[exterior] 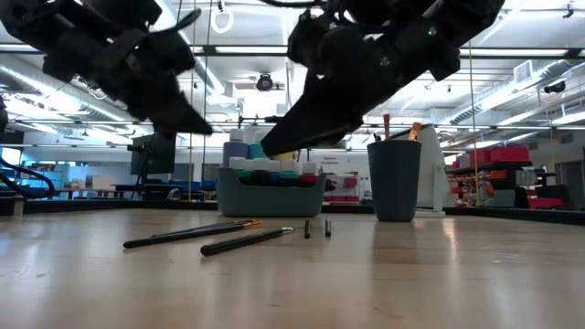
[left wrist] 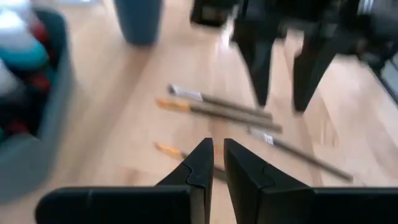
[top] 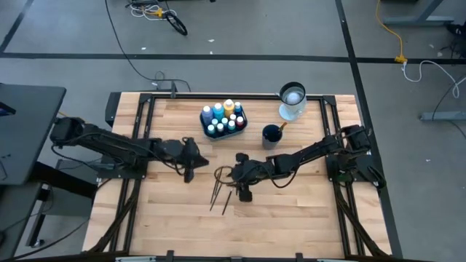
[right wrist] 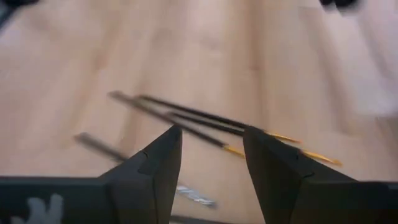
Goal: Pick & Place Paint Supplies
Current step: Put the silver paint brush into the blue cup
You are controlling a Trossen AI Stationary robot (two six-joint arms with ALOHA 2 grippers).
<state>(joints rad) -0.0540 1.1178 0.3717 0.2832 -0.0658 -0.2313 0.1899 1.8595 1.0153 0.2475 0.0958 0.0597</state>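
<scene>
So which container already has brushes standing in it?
The dark blue cup, beside the teal tray: brush tips stick up from it; the tray holds only paint bottles.

Readable text: none that I can make out; a pale mark on my right gripper's [right wrist: 208, 155] body stays illegible.
</scene>
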